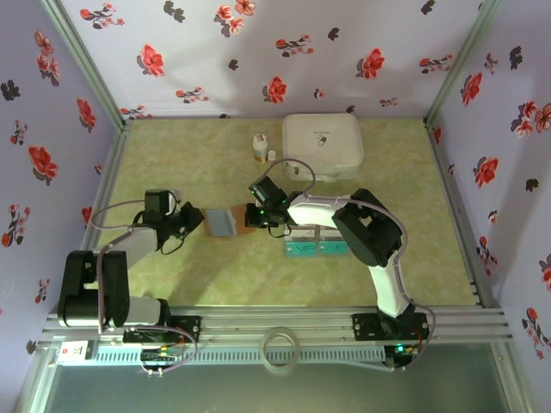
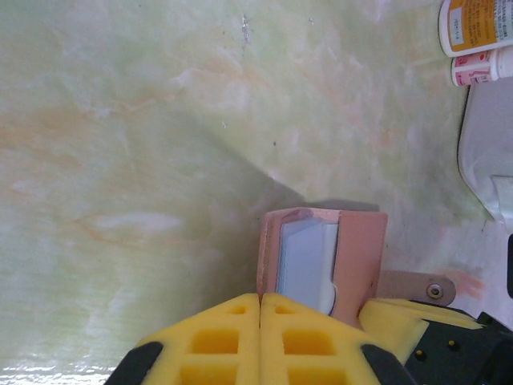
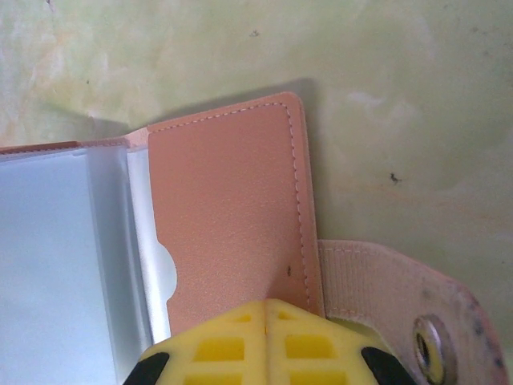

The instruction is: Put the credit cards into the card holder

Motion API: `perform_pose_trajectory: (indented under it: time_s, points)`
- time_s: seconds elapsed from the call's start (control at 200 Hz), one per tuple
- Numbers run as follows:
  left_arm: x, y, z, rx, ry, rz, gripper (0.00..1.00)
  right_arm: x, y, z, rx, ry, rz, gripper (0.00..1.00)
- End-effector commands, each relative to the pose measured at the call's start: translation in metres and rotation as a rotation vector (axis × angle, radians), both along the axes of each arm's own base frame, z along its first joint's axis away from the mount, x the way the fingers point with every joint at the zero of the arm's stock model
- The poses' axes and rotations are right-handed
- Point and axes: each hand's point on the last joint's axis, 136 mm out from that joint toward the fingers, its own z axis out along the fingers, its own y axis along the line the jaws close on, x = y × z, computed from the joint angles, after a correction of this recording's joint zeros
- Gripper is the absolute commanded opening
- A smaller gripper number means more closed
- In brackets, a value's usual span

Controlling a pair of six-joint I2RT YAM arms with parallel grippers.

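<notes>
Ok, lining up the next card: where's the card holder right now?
In the top view the card holder lies open mid-table, between the two arms' jaws, just left of the teal credit cards and nearer the arms than the white box.

Near edge of card holder [image 3: 232, 208] — behind yellow pads [image 3: 240, 329]; bottles [image 2: 473, 28] — cropped, unreadable.

Card holder [image 1: 224, 222]: you had it between left hand [image 1: 196, 220] and right hand [image 1: 258, 215].
Credit cards [image 1: 317, 248]: right of it.
Box [image 1: 322, 146]: behind.

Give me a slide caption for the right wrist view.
Shut right end effector meets the brown cover of the open card holder, snap strap alongside.
</notes>
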Motion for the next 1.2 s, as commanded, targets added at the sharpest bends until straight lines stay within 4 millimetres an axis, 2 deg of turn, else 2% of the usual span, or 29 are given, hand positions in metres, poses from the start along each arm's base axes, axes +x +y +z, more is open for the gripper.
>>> perform_pose_trajectory:
  time_s: [0.0, 0.14, 0.37, 0.44, 0.6, 0.785, 0.93, 1.195]
  points:
    - [0.0, -0.003, 0.005, -0.025, -0.024, -0.021, 0.01, -0.011, 0.0, -0.018, -0.021, 0.054, 0.011, 0.0]
    - [0.003, -0.007, 0.013, -0.043, -0.042, -0.038, 0.0, -0.015, 0.007, -0.02, -0.015, 0.063, 0.028, 0.0]
    - [0.01, -0.024, 0.05, -0.122, -0.126, -0.056, 0.0, -0.019, 0.019, -0.021, -0.003, 0.07, 0.048, 0.0]
    - [0.012, -0.033, 0.055, -0.134, -0.132, -0.069, 0.0, -0.02, 0.023, -0.022, -0.001, 0.073, 0.055, 0.0]
    - [0.015, -0.043, 0.043, -0.15, -0.102, -0.077, 0.0, -0.022, 0.026, -0.024, 0.002, 0.08, 0.059, 0.0]
    - [0.012, -0.038, 0.029, -0.105, -0.07, -0.079, 0.0, -0.022, 0.022, -0.018, 0.001, 0.071, 0.056, 0.0]
    - [0.008, -0.026, 0.026, -0.048, -0.058, -0.053, 0.0, -0.016, 0.016, -0.001, 0.02, 0.048, 0.039, 0.0]
    - [0.006, -0.008, 0.022, -0.012, -0.044, -0.019, 0.0, -0.007, 0.003, 0.042, 0.04, -0.031, 0.009, 0.06]
